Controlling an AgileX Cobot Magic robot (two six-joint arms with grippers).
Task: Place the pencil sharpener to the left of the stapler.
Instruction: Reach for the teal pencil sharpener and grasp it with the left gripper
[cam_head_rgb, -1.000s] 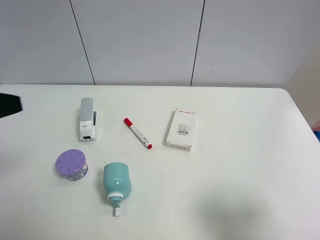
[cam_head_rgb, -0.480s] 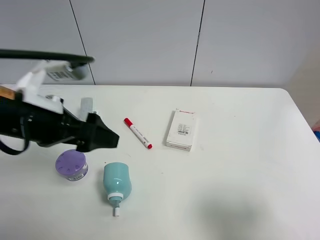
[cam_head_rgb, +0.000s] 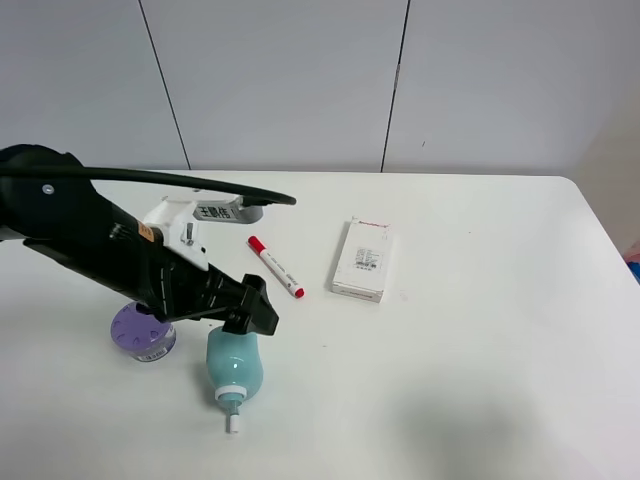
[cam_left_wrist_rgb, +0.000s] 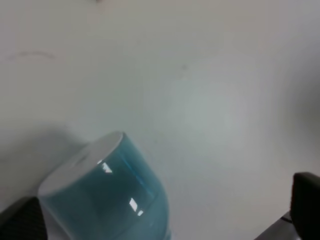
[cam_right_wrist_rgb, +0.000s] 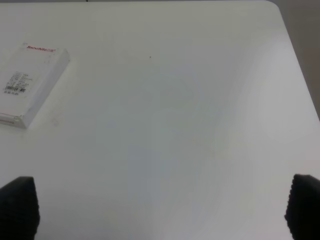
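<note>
The teal pencil sharpener (cam_head_rgb: 235, 365) lies on the white table, its white stub handle toward the front edge. In the left wrist view its rounded teal body (cam_left_wrist_rgb: 107, 195) sits low between two dark fingertips (cam_left_wrist_rgb: 20, 220) spread far apart. My left gripper (cam_head_rgb: 255, 312) is open and hovers over the sharpener's broad end, holding nothing. The left arm hides nearly all of the stapler, which stands behind it. My right gripper (cam_right_wrist_rgb: 160, 207) is open over bare table and is out of the high view.
A purple dotted-lid container (cam_head_rgb: 140, 338) sits left of the sharpener, partly under the arm. A red-capped marker (cam_head_rgb: 276, 266) and a white box (cam_head_rgb: 362, 260) (cam_right_wrist_rgb: 27, 87) lie mid-table. The table's right edge (cam_head_rgb: 600, 240) is rounded.
The left arm has swung in from the left edge, across the stapler, and its gripper now hangs over the sharpener. No object has moved.
</note>
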